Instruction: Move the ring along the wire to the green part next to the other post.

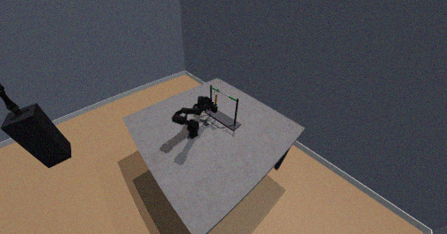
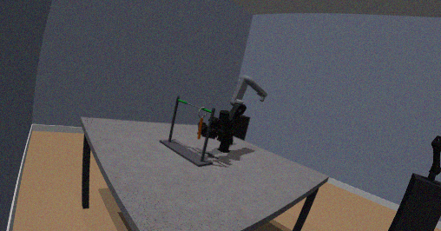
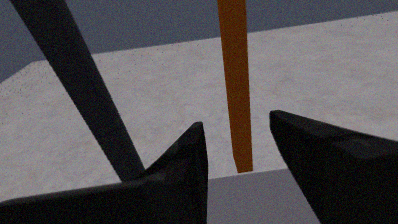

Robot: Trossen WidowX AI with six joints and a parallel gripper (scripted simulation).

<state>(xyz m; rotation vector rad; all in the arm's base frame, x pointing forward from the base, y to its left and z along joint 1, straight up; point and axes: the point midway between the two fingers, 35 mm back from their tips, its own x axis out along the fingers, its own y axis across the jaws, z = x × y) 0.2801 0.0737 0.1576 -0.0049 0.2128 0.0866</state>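
Note:
The ring (image 1: 217,90) (image 2: 201,112) hangs on the wire at the inner end of the green part (image 2: 207,110) beside one post (image 1: 211,95) (image 2: 207,135). Whether it lies wholly on green is too small to tell. Its orange handle (image 1: 216,98) (image 2: 200,129) (image 3: 237,85) hangs down almost upright. My gripper (image 3: 236,124) is partly open, with the handle's lower end showing between the fingertips and a gap on each side. The other green part (image 1: 233,98) (image 2: 182,102) is beside the far post (image 1: 237,112) (image 2: 174,121). Thin grey wire runs between the green parts.
The posts stand on a dark base plate (image 1: 224,119) (image 2: 182,151) on the grey table (image 1: 211,171) (image 2: 260,191). In the wrist view a dark post (image 3: 82,80) slants down close behind the left finger. A black box (image 1: 37,136) stands off the table.

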